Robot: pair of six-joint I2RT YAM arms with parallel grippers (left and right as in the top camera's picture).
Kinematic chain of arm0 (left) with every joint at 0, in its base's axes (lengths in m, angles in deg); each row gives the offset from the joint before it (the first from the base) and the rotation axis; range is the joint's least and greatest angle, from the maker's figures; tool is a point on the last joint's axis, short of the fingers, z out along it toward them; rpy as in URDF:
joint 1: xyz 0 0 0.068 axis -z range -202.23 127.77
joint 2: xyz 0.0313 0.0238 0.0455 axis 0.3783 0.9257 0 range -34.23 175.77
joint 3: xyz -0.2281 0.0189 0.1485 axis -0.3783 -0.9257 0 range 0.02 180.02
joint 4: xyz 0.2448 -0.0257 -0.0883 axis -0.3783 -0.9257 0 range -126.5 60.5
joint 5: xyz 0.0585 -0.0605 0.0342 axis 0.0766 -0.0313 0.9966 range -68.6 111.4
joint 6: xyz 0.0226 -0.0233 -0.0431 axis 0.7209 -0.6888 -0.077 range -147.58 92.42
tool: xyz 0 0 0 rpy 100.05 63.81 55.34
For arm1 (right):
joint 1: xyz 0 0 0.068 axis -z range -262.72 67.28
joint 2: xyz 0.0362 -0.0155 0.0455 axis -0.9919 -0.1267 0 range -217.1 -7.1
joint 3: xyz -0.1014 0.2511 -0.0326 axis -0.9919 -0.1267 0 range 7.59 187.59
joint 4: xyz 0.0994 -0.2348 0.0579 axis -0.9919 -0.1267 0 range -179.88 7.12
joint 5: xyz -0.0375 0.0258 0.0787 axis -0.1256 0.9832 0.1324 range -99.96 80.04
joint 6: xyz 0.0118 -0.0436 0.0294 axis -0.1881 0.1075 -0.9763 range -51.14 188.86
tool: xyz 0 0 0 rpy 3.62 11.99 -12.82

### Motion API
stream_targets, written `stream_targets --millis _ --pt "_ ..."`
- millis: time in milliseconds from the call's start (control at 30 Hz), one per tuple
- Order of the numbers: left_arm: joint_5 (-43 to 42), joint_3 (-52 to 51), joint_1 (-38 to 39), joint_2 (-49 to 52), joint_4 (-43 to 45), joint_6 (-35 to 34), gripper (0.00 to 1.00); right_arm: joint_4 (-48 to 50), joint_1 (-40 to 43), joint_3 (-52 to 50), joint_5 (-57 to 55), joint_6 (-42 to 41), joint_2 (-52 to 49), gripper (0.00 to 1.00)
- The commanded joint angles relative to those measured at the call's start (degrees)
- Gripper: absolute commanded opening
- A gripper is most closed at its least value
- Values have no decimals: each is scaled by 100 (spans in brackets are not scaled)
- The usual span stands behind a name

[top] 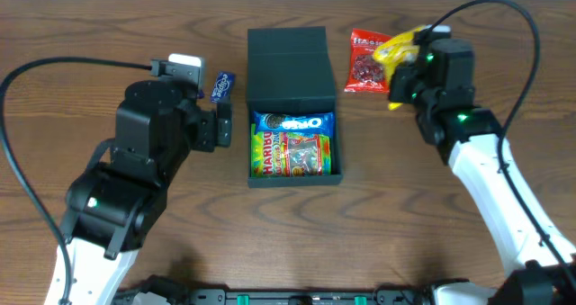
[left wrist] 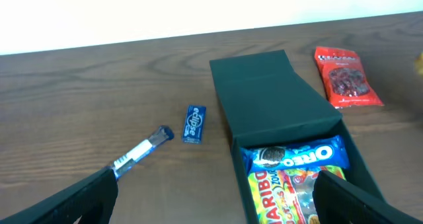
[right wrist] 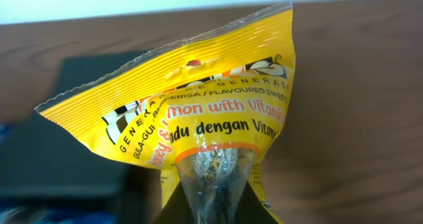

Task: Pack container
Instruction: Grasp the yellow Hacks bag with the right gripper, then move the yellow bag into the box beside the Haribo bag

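Note:
The dark teal-green container (top: 293,172) sits mid-table with its flap lid (top: 290,67) open toward the back; it also shows in the left wrist view (left wrist: 232,159). Inside lie a blue Oreo pack (top: 292,122) and a Haribo bag (top: 292,152). My right gripper (top: 402,82) is shut on a yellow sweets bag (right wrist: 192,112), held above the table right of the lid. My left gripper (top: 227,128) is open and empty, just left of the container.
A red snack bag (top: 366,60) lies just left of the right gripper. A small blue gum pack (top: 222,86) and a blue-and-white stick pack (left wrist: 142,151) lie left of the container, near the left gripper.

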Motion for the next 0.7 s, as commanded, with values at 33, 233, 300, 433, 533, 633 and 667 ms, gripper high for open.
stream_targets --millis 33,233,300,433,533,633,667 --pt "26 72 -42 -232 -114 -216 95 -424 -570 35 459 -1215 76 1" --pt "15 72 -42 -450 -210 -225 95 -881 -1364 33 402 -2031 -4 1" --pt "15 70 -42 -463 -225 -225 95 -890 -1606 33 269 -2275 -59 2" --pt "15 70 -42 -466 -236 -225 95 -1182 -2168 33 -525 -3049 -208 1" --pt "15 72 -42 -466 -236 -225 95 -1263 -2485 33 -1067 -3217 -354 2" --pt "15 70 -42 -466 -236 -225 95 -1244 -2752 28 -1672 -3224 -579 2" --pt "15 70 -42 -466 -236 -225 95 -1241 -2782 28 -1690 -3224 -675 2"
